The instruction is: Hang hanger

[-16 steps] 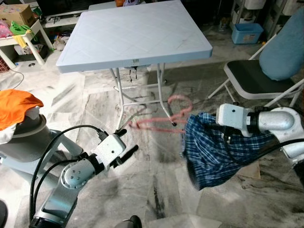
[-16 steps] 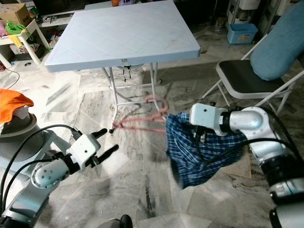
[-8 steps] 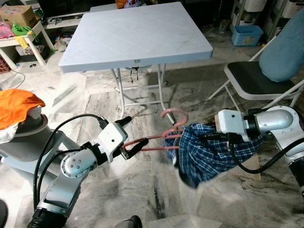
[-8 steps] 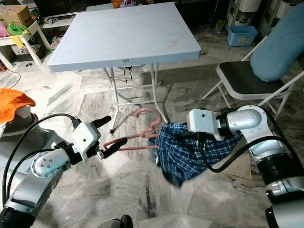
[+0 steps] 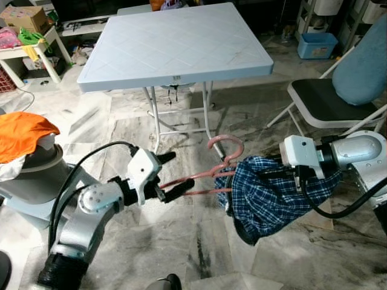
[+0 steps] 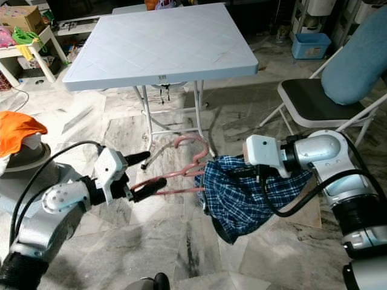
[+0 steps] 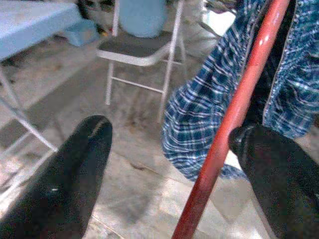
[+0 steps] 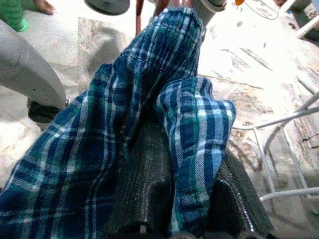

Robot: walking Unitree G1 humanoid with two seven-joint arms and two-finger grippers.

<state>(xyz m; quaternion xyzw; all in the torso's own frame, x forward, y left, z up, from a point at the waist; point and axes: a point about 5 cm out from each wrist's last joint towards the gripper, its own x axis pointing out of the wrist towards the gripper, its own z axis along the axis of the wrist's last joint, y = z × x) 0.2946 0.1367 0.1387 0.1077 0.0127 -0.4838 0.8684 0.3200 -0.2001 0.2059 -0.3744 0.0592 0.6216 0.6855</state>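
Observation:
A pink hanger (image 5: 195, 176) hangs in mid-air over the marble floor, hook (image 5: 228, 145) up, with one end inside a blue plaid shirt (image 5: 266, 196). My right gripper (image 5: 273, 175) is shut on the shirt; cloth bunches between its fingers (image 8: 144, 179). My left gripper (image 5: 171, 175) is open around the hanger's free end. In the left wrist view the red bar (image 7: 234, 114) runs between the fingers and rests against one finger (image 7: 279, 169), well apart from the other.
A pale blue folding table (image 5: 175, 45) stands straight ahead, its legs just behind the hanger. A folding chair (image 5: 326, 99) with a blue cover is at the right. At the left, an orange cloth (image 5: 21, 133) lies on a grey base.
My left gripper moved only a little, and the bar now lies between its fingers. The right gripper shifted the shirt and hanger, which have steadied.

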